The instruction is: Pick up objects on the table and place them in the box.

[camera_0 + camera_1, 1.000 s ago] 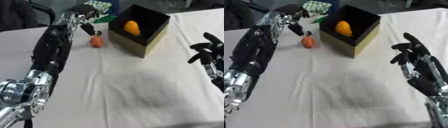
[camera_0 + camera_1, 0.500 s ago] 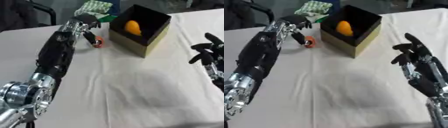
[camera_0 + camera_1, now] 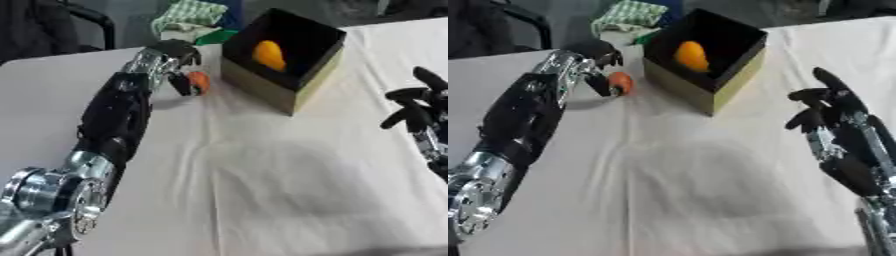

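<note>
L robot hand [image 3: 598, 55] curled, R robot hand [image 3: 826, 102] open, upright.

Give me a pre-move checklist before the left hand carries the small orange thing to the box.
1. Left hand curled round the small orange object: ok.
2. Object lifted off the table: cannot tell.
3. Black box open at the top: ok.
4. Room left in the box beside the yellow-orange item: ok.
5. Right hand away from the box, fingers relaxed: ok.

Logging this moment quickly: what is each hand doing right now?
Left hand: curled round the small orange-red object beside the box.
Right hand: open, holding nothing, off to the right.
</note>
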Available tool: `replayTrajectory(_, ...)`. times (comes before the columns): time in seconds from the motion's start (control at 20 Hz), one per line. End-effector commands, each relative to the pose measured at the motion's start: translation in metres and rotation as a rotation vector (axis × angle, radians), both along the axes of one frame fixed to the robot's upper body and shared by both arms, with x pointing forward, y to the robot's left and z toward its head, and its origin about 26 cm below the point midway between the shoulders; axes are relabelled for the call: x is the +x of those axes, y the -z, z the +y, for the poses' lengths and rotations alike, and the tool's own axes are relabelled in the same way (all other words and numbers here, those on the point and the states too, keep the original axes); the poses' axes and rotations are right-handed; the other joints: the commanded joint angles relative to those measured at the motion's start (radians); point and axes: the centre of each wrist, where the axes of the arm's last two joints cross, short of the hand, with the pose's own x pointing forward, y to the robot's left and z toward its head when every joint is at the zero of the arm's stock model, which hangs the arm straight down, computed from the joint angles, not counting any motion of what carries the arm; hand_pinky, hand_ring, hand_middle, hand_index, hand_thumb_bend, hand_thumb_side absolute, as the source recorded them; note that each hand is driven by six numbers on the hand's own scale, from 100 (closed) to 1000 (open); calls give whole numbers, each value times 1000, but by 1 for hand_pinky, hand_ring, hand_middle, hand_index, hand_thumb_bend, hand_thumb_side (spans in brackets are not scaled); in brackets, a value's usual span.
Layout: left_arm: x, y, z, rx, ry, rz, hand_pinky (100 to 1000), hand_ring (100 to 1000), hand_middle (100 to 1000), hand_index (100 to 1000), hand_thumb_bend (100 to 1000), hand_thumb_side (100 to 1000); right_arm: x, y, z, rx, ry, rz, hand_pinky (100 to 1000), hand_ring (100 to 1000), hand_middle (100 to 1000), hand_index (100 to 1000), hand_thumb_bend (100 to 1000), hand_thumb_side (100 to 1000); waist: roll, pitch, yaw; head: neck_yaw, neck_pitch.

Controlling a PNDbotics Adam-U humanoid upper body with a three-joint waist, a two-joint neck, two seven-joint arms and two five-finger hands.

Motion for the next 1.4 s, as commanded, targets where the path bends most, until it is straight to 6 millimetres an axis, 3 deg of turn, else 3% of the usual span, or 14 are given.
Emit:
replayTrajectory(0.05, 1, -6, 4, 13, -12, -3, 693, 584, 641, 749, 301, 187, 0, -7, -2, -8, 2, -24, 962, 537, 721, 1000, 100, 540, -8, -12, 1, 1, 3)
replayTrajectory(0.25, 1, -1, 4, 26, -5, 10, 655, 507, 541, 665, 166, 186, 1, -7, -2, -8, 2, -25, 962, 537, 721, 1000, 100, 539, -8, -11, -1, 0, 2)
replayTrajectory(0.45, 1, -11, 5, -3, 8, -66, 601, 422, 423, 549, 102, 179, 1, -7, -2, -7, 4, -25, 963, 537, 721, 1000, 100, 539, -8, -12, -2, -1, 2)
replayTrajectory(0.55, 1, -23, 5, -30, 26, -127, 597, 417, 414, 541, 100, 178, 0, -7, -2, -7, 3, -26, 963, 537, 721, 1000, 100, 539, -7, -12, -2, -2, 2)
replayTrajectory(0.85, -3, -88, -4, -122, 138, -350, 596, 413, 407, 545, 100, 177, 0, -6, -2, -9, 2, -22, 963, 537, 721, 1000, 100, 539, -6, -16, 0, -1, 4)
replayTrajectory(1.05, -7, -101, -7, -162, 158, -390, 596, 413, 407, 545, 100, 177, 0, -6, -2, -10, 1, -21, 963, 537, 721, 1000, 100, 539, -5, -16, 0, -1, 3)
replayTrajectory(1.25, -15, -126, -44, -247, 270, -500, 599, 420, 404, 556, 100, 170, 1, -6, 0, -9, -11, -19, 964, 537, 721, 1000, 100, 537, -6, -18, -14, 8, -1)
replayTrajectory(1.4, -20, -122, -70, -303, 342, -528, 601, 427, 412, 561, 100, 168, 1, -7, 2, -11, -21, -21, 964, 537, 721, 1000, 100, 539, -5, -16, -24, 15, -6)
